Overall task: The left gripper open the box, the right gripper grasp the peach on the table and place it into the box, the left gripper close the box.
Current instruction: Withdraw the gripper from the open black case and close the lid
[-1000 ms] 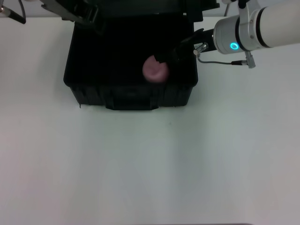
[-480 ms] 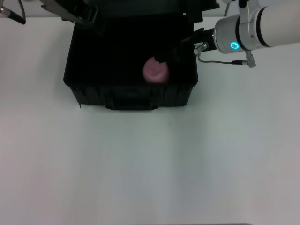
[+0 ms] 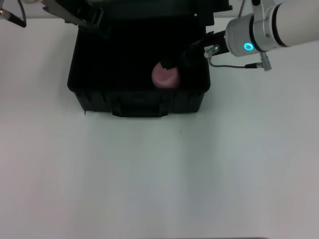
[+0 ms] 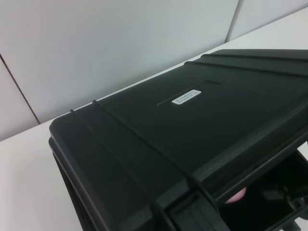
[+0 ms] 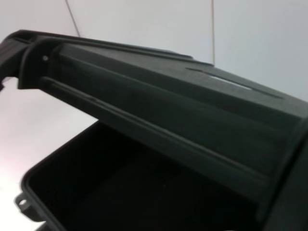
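Head view is showing one black box (image 3: 139,94), one pink peach (image 3: 165,76), and two robot arms over a white table (image 3: 159,174). The box is sitting in the upper middle of the frame with its lid raised toward the top edge. Inside it, the single peach is lying in the right half of the open compartment; nothing else is showing in there. The right tool (image 3: 172,61) is reaching in from the upper right, over the box's right wall, its dark tip sitting at the peach's upper right edge; it is not gripping the fruit, but I cannot tell how far apart its fingers are. The left tool (image 3: 75,15) is appearing at the upper left beside the lid's corner, its finger position unclear.
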Available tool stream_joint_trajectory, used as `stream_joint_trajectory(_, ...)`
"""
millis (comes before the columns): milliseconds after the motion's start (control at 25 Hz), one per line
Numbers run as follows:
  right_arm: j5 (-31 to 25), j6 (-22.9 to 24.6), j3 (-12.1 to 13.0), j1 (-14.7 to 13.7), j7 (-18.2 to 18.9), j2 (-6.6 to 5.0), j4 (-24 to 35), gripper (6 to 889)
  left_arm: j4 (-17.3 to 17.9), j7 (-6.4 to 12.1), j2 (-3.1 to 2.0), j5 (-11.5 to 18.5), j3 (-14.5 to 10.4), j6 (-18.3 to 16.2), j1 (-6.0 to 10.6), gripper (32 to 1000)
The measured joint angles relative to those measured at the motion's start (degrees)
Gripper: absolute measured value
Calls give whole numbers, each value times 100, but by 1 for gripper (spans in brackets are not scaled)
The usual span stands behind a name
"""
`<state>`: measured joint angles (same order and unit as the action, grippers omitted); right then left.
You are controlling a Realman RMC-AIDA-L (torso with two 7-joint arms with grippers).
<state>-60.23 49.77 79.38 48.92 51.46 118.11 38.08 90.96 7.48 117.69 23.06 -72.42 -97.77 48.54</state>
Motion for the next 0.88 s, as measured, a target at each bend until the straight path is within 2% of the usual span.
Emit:
stream_joint_trajectory(160, 133, 330, -19, 15, -231, -16, 150, 858, 0, 0, -2, -5, 0, -4, -12, 404)
stream_joint_trajectory(360, 730, 836, -88, -48, -727, -61, 690, 856, 0, 1, -7, -6, 0, -14, -47, 404)
stream_joint_trajectory(560, 960, 1358, -418, -226, -886, -129, 1212, 855, 0, 17, -16, -12, 0, -23, -92, 404)
stream_joint_trajectory(680, 1201, 1669, -553, -301, -1113, -210, 1479, 855, 0, 17, -17, -14, 0, -25, -96, 404)
stream_joint_trajectory(880, 1467, 2181, -676, -342, -1395, -411, 1659, 855, 0, 17, -18, -18, 1, -31, -99, 404)
